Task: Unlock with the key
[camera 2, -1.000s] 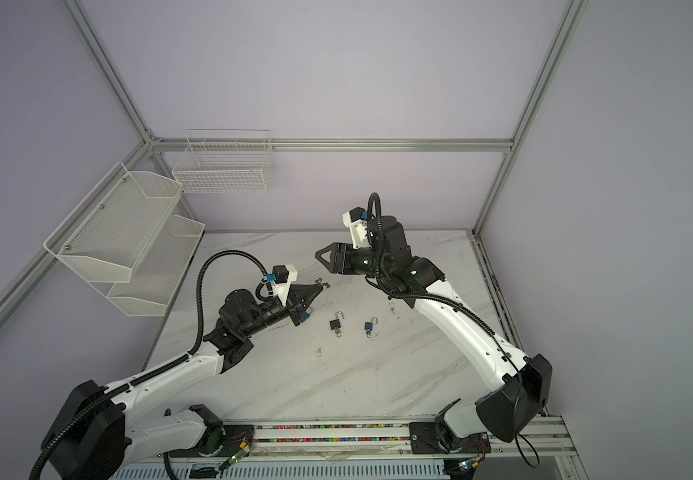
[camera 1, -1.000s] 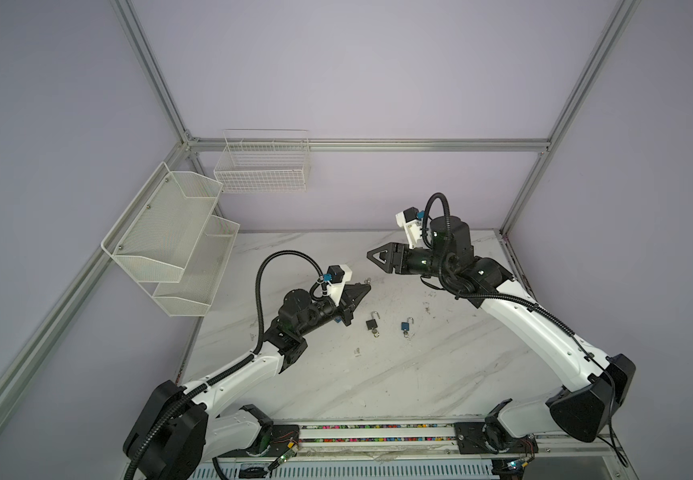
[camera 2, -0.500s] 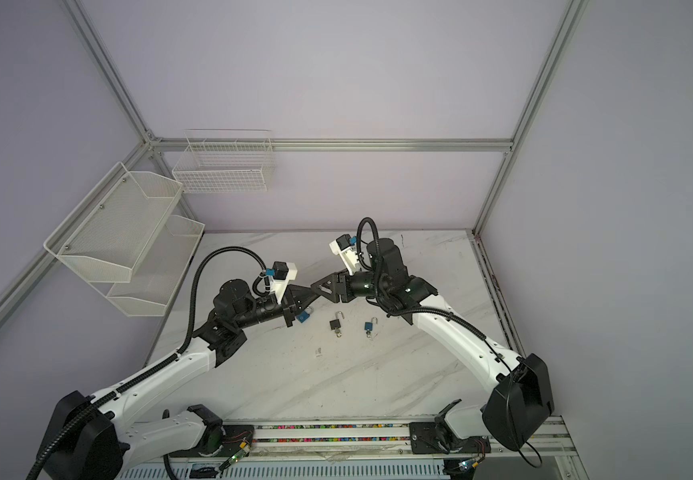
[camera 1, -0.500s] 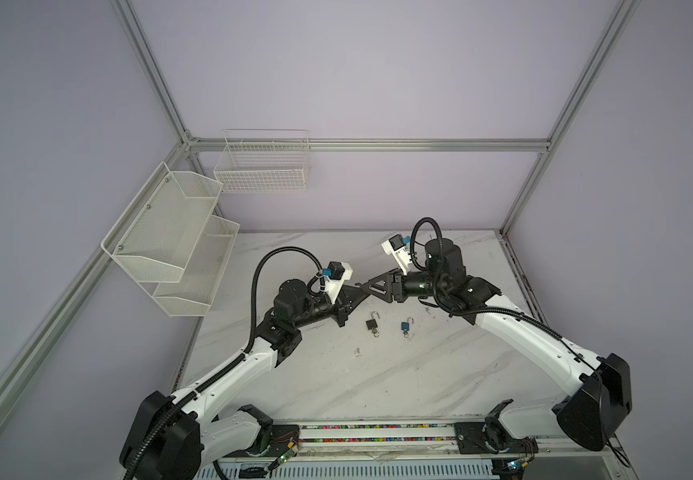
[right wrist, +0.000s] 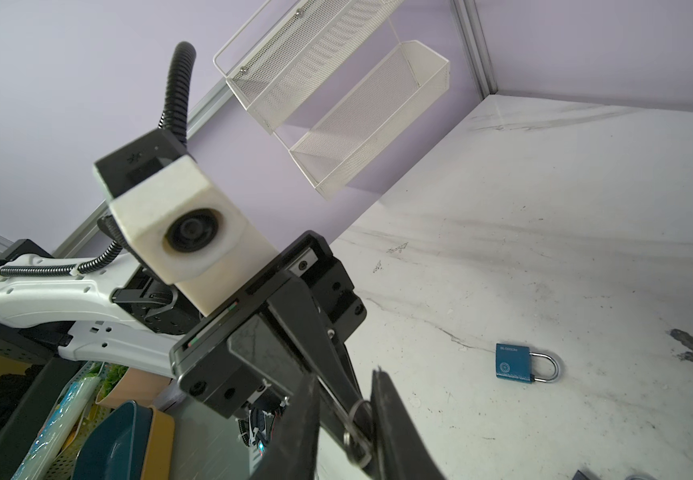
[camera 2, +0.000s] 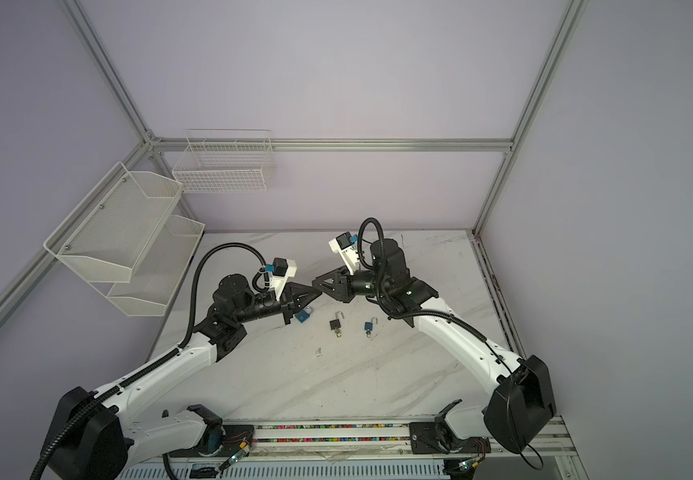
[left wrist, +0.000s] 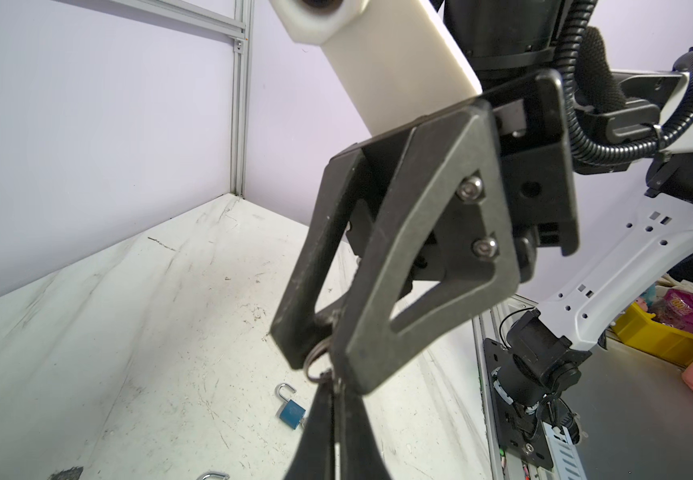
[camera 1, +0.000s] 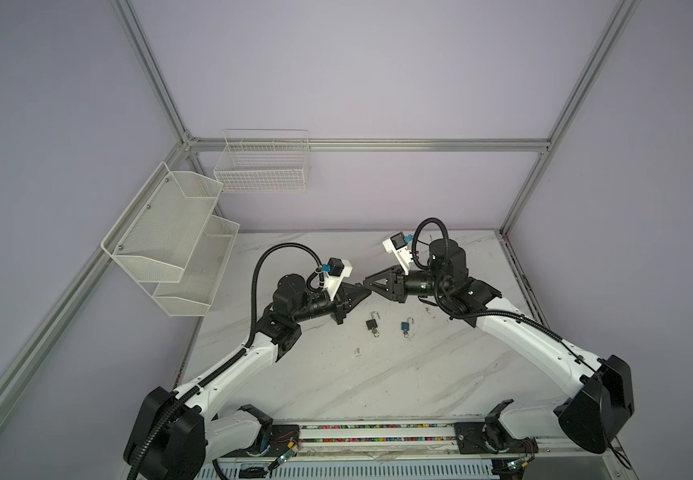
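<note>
Above and just behind the black padlock with a steel shackle, the two arms met tip to tip. The left gripper was clenched, and a steel split ring stuck out past its tips. The key itself, presumably pinched between those fingers, was hidden. The right gripper had its jaws drawn narrow around that ring, with one pad touching it, but whether the ring was truly pinched could not be told.

The blue padlock with its shackle shut, by the look of it the one left to open, lay on the white marbled tabletop. It sat beside the black padlock on the left arm's side, under the left gripper. A second blue padlock, shackle swung open, lay on the black padlock's other side.

This looked like a handover, and that was where the risk sat. If the left fingers let go before the right had a firm bite, ring and key would drop near the black padlock. A grip on the ring alone would leave the key dangling, free to swing and miss the keyway. The shut padlock lay loose, so a push from the key could slide it.
</note>
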